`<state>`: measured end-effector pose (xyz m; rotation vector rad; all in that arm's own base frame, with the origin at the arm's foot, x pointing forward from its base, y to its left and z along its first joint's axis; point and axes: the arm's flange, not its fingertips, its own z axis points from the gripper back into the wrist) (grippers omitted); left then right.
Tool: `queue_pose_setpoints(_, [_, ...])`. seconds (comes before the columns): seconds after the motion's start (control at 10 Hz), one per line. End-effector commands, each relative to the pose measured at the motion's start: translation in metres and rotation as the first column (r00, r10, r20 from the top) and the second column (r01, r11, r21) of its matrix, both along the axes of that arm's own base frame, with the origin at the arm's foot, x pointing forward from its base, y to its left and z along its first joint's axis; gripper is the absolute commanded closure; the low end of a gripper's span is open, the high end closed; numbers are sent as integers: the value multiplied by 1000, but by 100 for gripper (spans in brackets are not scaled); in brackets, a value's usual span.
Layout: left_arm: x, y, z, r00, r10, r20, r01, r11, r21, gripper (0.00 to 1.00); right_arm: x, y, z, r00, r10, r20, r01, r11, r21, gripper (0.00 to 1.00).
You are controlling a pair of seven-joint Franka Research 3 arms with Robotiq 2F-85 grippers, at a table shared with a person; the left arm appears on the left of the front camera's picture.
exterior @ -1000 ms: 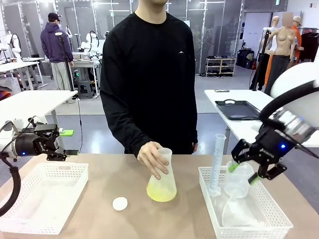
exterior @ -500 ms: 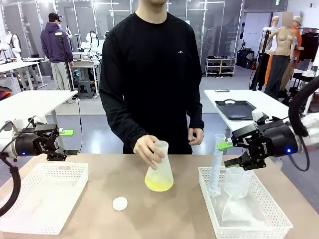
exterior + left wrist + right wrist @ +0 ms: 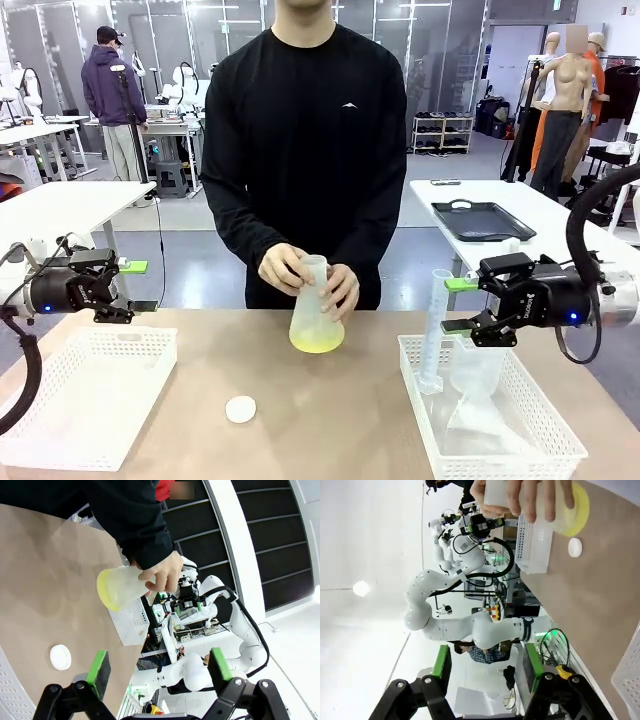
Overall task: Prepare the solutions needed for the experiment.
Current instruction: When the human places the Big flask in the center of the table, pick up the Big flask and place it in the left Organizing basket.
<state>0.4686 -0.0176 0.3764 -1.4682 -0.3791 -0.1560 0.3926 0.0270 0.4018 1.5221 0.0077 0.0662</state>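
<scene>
Pincer R (image 3: 458, 305) agape, level, nr cylinder (image 3: 436, 335)

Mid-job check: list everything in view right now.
Conical flask: 1, frosted white, table centre, held by the person.
Solution: 1 shallow layer, yellow-green, in the flask.
Cap: 1, white, on the table.
Left basket: 1, white, table's left end.
Right basket: 1, white, right end.
Graduated cylinder: 1, clear, upright in right basket.
Beaker: 1, clear, right basket.
Person's hands: 2, on the flask.
Robot left hand: 1, black, open, by left basket's far side.
Robot right hand: 1, black, open, above right basket.
</scene>
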Motion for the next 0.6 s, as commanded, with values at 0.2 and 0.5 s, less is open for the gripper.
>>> queue_pose_setpoints(0.2, [-2,0,2,1000,-7,5,7,1000,5,0,10,11,-3,999,-18,-30,19,998,53,27])
queue_pose_setpoints(0.5, [-2,0,2,1000,-7,5,7,1000,5,0,15,9,4,995,-55,-80,59,997,52,27])
